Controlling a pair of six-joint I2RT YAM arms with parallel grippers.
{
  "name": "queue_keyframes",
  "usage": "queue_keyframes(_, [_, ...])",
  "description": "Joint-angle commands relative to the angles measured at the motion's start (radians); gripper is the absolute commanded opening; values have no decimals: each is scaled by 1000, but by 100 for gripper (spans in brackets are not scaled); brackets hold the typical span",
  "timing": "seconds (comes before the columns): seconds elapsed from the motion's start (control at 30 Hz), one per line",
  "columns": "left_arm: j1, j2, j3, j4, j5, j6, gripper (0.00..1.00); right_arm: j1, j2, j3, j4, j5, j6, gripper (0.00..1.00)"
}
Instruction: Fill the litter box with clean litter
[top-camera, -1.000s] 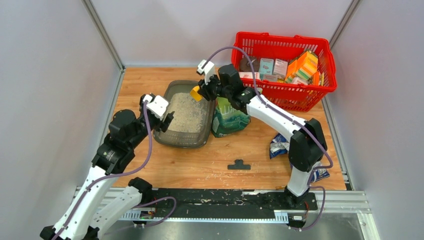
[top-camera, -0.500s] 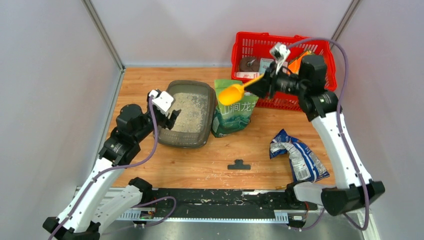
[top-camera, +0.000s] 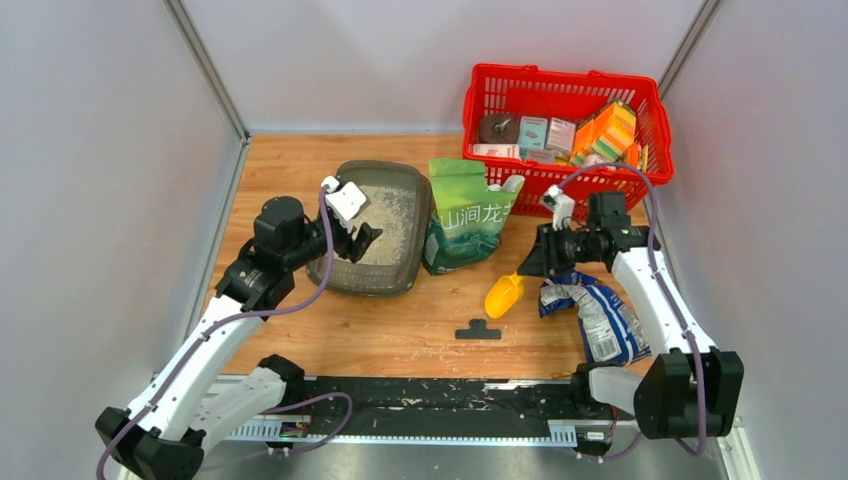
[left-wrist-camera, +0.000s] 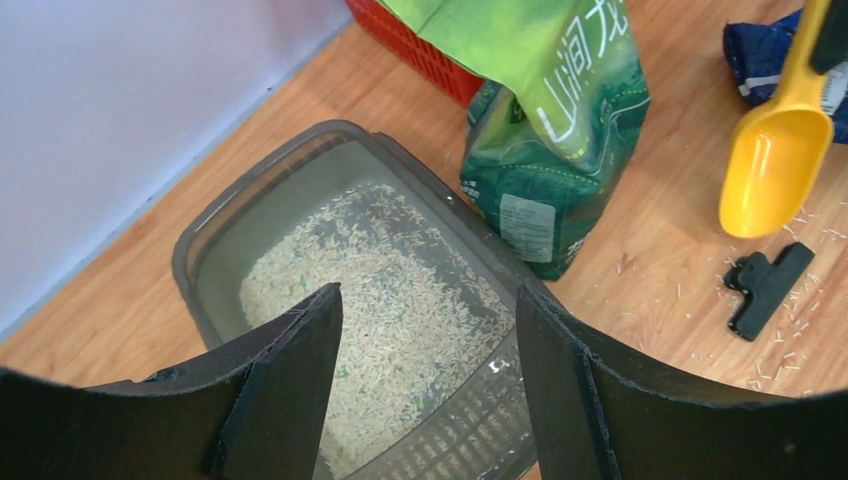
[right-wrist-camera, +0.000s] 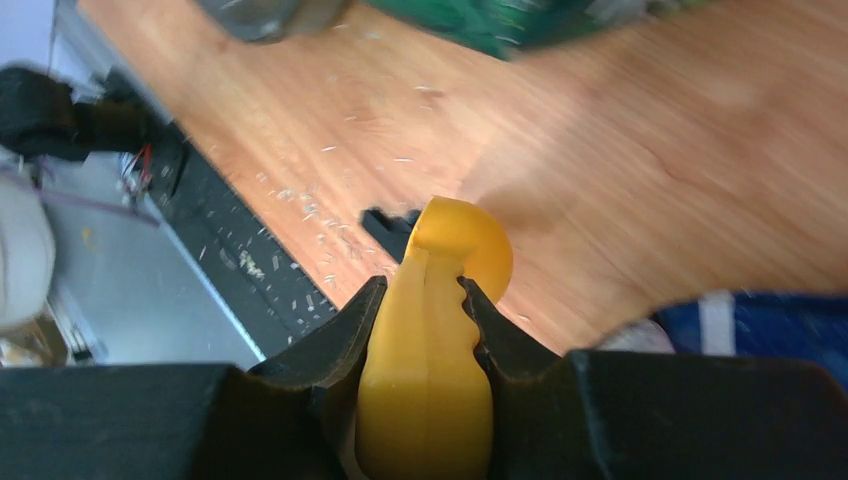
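Note:
The dark grey litter box lies at the back left of the table with pale litter spread over its floor. It also shows in the left wrist view, and so does the litter. My left gripper is open and empty, high above the box. My right gripper is shut on the handle of a yellow scoop, whose bowl is low over the table right of the green litter bag. The right wrist view shows the jaws clamped on the scoop.
A red plastic basket with boxes stands at the back right. A crumpled blue bag lies under my right arm. A black clip lies near the front middle. Spilled granules dot the wood and the front rail.
My right arm has swung from beside the basket down and toward the front, bringing the scoop low over the table. My left gripper has shifted right along the box, staying open.

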Motion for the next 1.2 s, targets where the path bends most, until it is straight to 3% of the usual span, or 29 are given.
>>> queue_keyframes(0.0, [3,10,43,39,79,-34,72,-145,7,-54,112,83,108,12])
queue_keyframes(0.07, [3,22,42,49,89,-43,72,-200,12,-93,161,88,213,14])
queue_keyframes(0.2, [-5,56,50,88,113,-54,72,-214,35,-136,230,114,255,23])
queue_keyframes(0.37, [-38,129,91,117,145,-54,72,-250,35,-185,295,175,304,53])
queue_keyframes(0.47, [-57,183,129,120,190,-42,72,-297,26,-144,222,210,311,69])
queue_keyframes(0.57, [-61,252,189,120,213,-45,72,-306,-2,-62,131,246,249,79])
queue_keyframes(0.67, [-61,318,246,142,215,-43,74,-303,-48,2,134,174,223,90])
queue_keyframes(0.8, [-61,433,335,184,211,-35,75,-256,-45,50,273,115,358,91])
queue_keyframes(0.97, [-61,585,451,194,144,-70,75,-155,96,142,439,262,582,89])
queue_keyframes(1.17, [-61,740,569,215,164,-141,75,-112,239,220,568,358,676,87])
